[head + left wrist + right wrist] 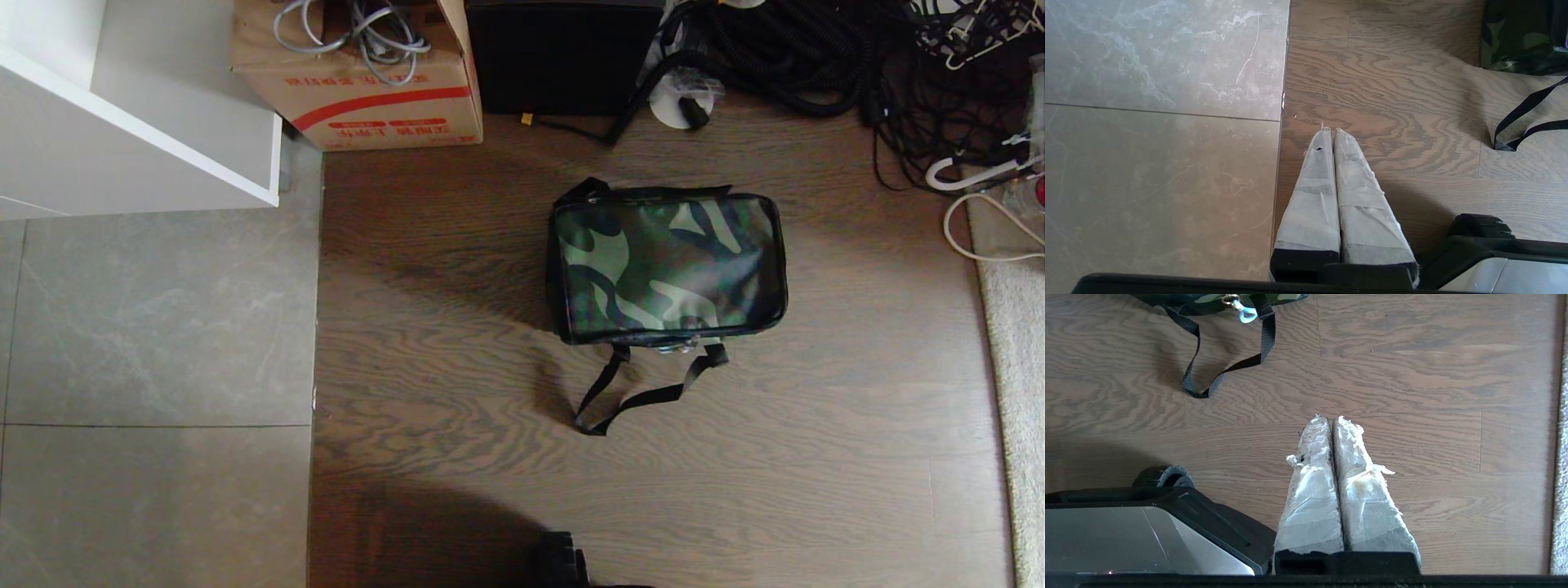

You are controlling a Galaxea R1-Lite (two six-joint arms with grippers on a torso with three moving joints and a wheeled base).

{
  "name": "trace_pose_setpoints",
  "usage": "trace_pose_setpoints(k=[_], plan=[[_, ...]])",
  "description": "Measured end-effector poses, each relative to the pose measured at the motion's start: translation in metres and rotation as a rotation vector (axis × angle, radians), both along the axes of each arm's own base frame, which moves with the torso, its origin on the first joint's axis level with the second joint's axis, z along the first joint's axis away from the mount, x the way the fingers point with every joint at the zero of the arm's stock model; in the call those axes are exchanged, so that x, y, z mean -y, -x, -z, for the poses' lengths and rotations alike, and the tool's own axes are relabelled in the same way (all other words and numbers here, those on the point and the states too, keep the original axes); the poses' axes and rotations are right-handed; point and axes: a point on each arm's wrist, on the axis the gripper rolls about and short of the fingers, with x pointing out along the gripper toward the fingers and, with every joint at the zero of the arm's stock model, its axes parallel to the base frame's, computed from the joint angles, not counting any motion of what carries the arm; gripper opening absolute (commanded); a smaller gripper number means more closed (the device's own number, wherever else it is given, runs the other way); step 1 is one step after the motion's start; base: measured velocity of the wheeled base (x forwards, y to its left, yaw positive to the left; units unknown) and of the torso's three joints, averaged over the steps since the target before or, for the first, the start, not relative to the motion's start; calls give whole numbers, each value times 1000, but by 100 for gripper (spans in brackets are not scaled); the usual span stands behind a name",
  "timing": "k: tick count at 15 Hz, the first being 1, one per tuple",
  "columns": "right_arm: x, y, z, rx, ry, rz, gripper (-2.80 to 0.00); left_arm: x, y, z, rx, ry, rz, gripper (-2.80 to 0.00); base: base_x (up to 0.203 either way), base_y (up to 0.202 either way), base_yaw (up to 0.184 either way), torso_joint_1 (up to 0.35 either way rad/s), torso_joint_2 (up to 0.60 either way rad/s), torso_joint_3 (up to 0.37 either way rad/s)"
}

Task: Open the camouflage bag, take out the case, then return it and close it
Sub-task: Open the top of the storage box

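While both arms hang parked low beside the robot's base, the left gripper [1329, 131] points down over the seam where the grey tile floor [155, 327] meets the wood floor [457, 343], its tape-wrapped fingers [1314, 196] pressed together and holding nothing. Farther right, near the middle of the wood floor, the camouflage bag [668, 265] lies with its lid down, a black webbing strap [633, 396] looping out from its near edge. A red-striped cardboard box [359, 82] and a black box [563, 57] stand at the far edge. The right gripper [1331, 418] hovers over bare wood, fingers likewise closed and empty. No case shows.
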Motion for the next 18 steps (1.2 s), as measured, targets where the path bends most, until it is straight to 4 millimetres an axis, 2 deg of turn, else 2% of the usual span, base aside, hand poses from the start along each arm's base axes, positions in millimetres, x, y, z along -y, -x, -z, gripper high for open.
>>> trace_pose_setpoints(k=[18], plan=[[0,0,0,0,0,1,-280,0,0,0,0,-1,0,-280,0,0,0,0,0,-12]])
